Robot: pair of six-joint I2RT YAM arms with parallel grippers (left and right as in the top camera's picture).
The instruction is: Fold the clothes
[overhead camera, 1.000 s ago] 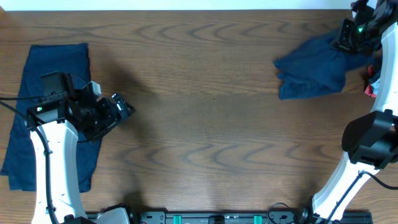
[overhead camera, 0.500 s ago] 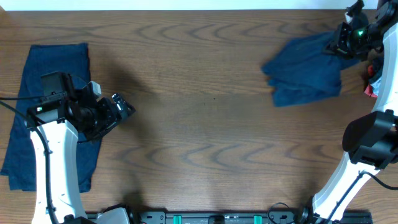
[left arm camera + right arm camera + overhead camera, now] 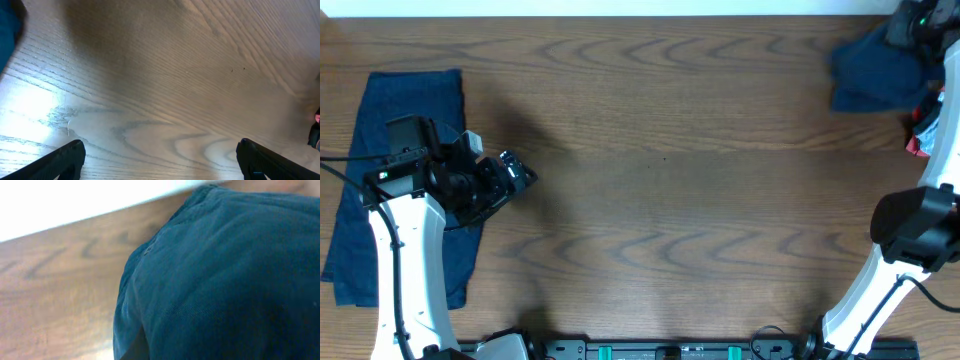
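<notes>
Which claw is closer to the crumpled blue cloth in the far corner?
Right: the right claw grips the crumpled cloth; the left claw hovers far across the table.

A flat garment (image 3: 415, 100) lies along the left edge of the tabletop (image 3: 660, 200), partly under the left arm (image 3: 405, 250), and a bunched garment (image 3: 870, 78) sits well apart in the far right corner.
</notes>
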